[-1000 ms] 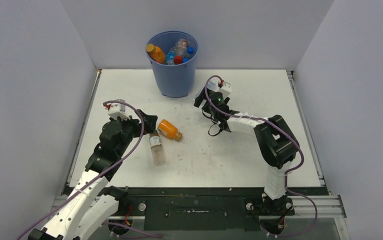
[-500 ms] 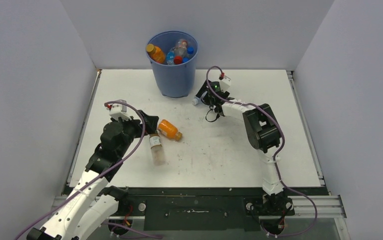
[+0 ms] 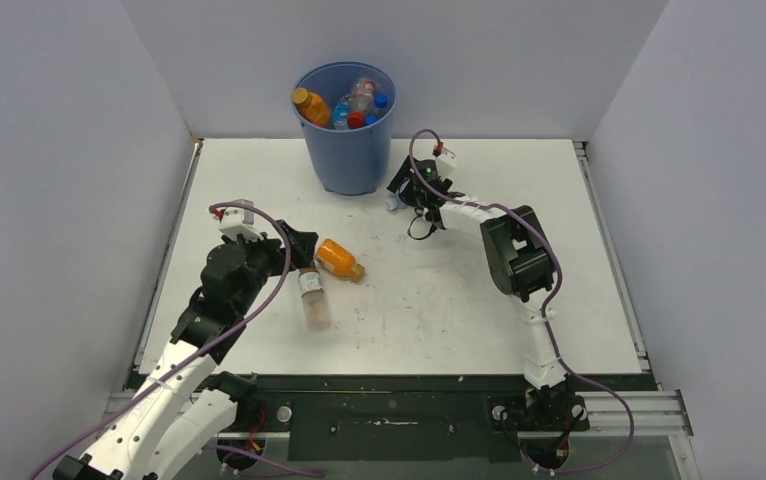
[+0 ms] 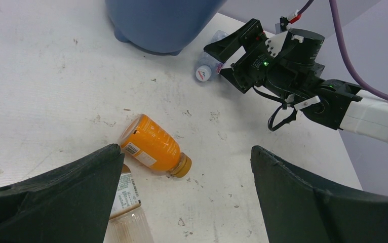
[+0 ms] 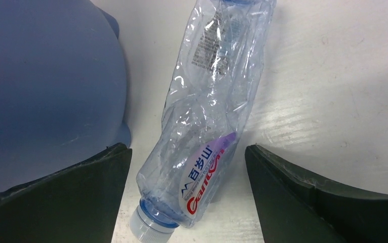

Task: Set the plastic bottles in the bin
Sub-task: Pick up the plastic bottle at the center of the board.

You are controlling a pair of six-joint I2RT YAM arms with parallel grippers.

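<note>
the right pincer hangs low over the table, jaws spread wide and gripping nothing. between its two fingers, touching neither, lies a crushed clear bottle with its pale cap toward the pincer and its base pointing away. the label carries red lettering that begins "gant", with chinese characters above it beside a purple band. farther up the body is a patch of print too fine to read. the bin stands just past the finger on the left of that wrist view, its blue wall close beside the bottle.

the left pincer is likewise wide and holds nothing. just ahead of it an orange bottle lies on its side, nearer the finger on the left of the view; the small white panel on its label cannot be read. a white-labelled bottle lies partly under that same finger, its print illegible. inside the bin an orange-bodied bottle leans among red and blue caps.
</note>
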